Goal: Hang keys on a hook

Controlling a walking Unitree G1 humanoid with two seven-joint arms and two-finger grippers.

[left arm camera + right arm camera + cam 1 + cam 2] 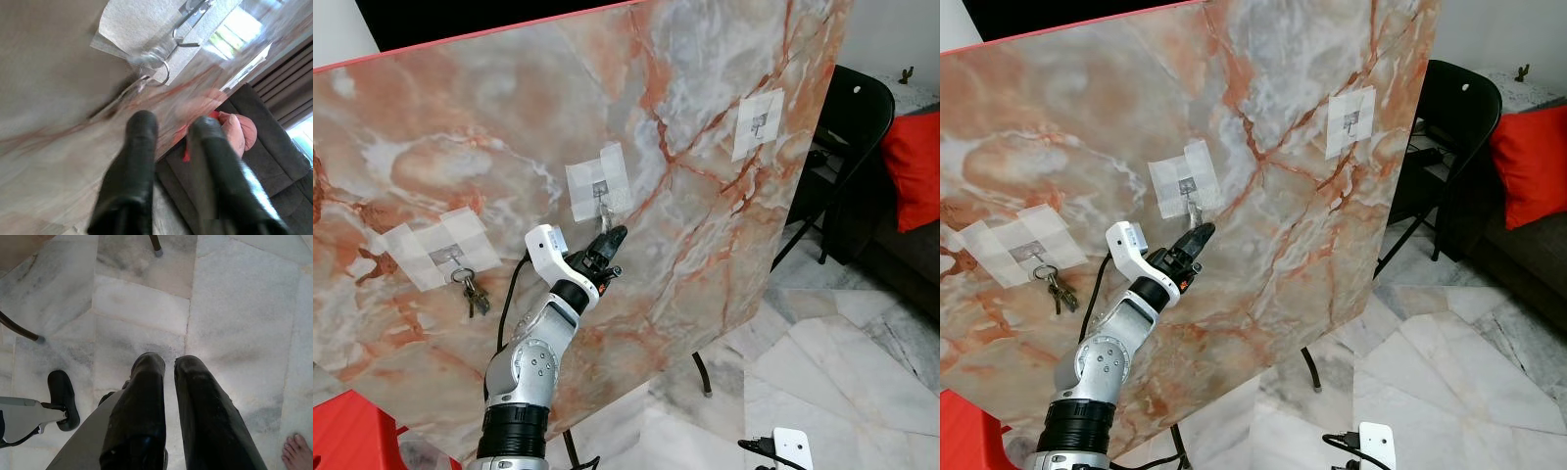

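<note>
Metal keys (470, 292) hang bunched on taped hook (453, 257); left end effector (613, 238) released, empty, near middle hook (600, 195).

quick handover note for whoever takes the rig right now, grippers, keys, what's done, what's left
Left gripper: raised at the middle hook on the marble board, fingers apart and holding nothing; a key ring hangs on that hook.
Right gripper: idle, pointing at the floor, holding nothing.
Another bunch of keys hangs on the left hook. Right hook bare.
Done: ring looks hooked. Left: confirm it holds, draw the arm back.
</note>
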